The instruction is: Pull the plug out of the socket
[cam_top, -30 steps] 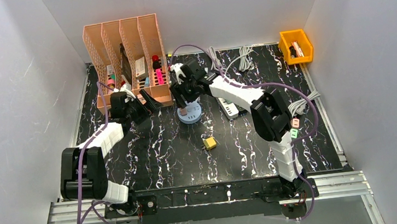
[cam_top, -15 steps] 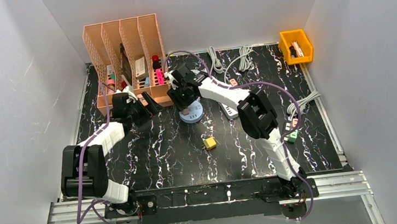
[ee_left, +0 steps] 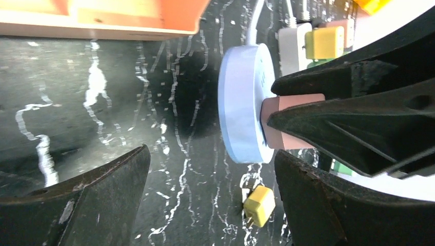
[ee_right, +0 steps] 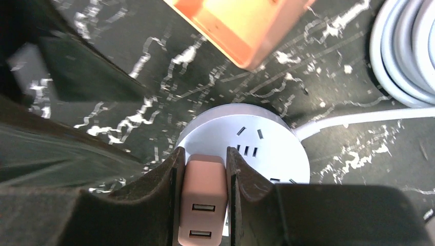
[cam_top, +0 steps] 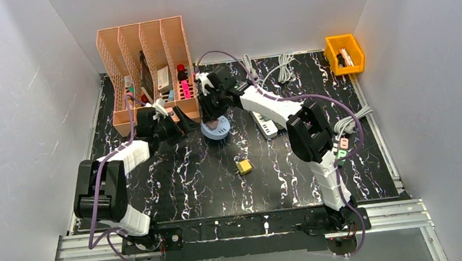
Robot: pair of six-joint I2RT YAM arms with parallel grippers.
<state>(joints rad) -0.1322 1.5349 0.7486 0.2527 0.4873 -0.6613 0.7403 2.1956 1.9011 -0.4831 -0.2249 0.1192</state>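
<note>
A round pale-blue socket (cam_top: 217, 130) hangs above the black marbled table in front of the file organiser. A pink plug (ee_right: 204, 200) with two USB ports sits in it. My right gripper (ee_right: 204, 154) comes down from above and is shut on the pink plug, one finger pressed on each side. In the left wrist view the socket (ee_left: 241, 102) shows edge-on, with the plug (ee_left: 287, 123) between the right gripper's black fingers. My left gripper (ee_left: 210, 159) stands wide open just left of the socket (ee_right: 267, 148), holding nothing. From above, the left gripper (cam_top: 180, 124) is level with the socket.
A peach file organiser (cam_top: 146, 68) stands close behind both grippers. A loose yellow plug (cam_top: 243, 166) lies in front of the socket. A white power strip (cam_top: 266, 126) is to its right, coiled white cables (cam_top: 273, 69) behind, and a yellow bin (cam_top: 344, 52) at the far right.
My right gripper has closed onto the pink plug. My left gripper has moved right, closer to the socket. The socket has shifted slightly to the left.
</note>
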